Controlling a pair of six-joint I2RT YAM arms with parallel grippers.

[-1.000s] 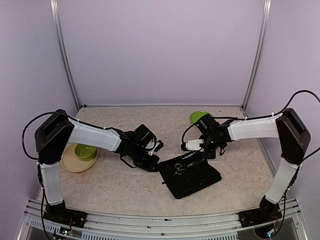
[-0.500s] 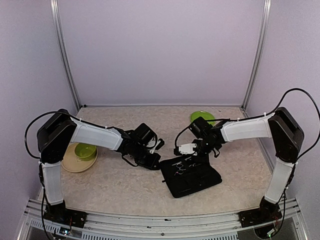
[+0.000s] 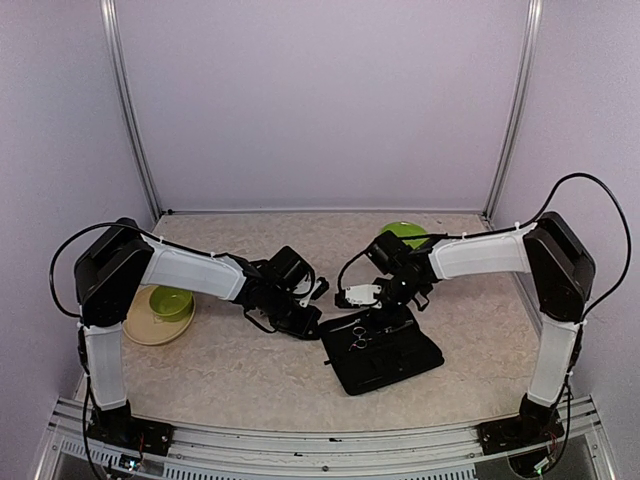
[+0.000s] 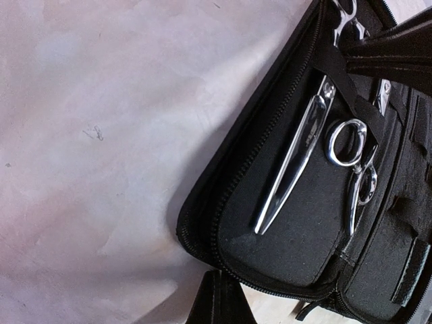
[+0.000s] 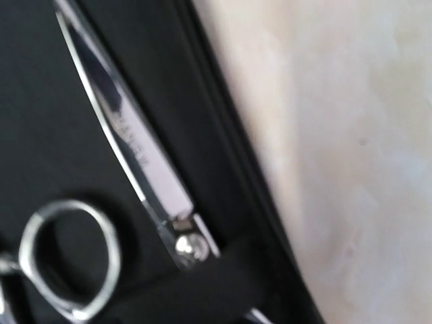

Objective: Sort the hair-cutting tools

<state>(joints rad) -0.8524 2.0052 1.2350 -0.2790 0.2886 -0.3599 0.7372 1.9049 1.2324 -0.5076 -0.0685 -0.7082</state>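
Pale lilac walls around a mottled beige table. At centre, right gripper: jaws pressed together, nothing between them, hanging low over the 12 o'clock edge of the open black zip case. Looks down, in its wrist view, onto a silver scissor blade and one ring handle lying on the lining, zip edge just beside at 3 o'clock. Probably brought that close to line up a pick, with closed fingers to part first.

Left gripper: likewise clenched and empty, touching or just beside the case's 9 o'clock rim; cannot tell which. Likely there to pin the case against sliding. Shows, from its wrist, two silver scissors side by side inside the case: a long pair tucked under a black strap, a shorter pair next to it. Strapped in against rattling loose, so some resistance to expect on pulling.

No hair clips made out anywhere. Farther out: green plate at 1 o'clock of the case, behind the right wrist; green bowl on a tan plate, well apart at 9 o'clock. Presumably not the sorting destinations. Scissors apparently sorted already, judging by both scissors in the case.
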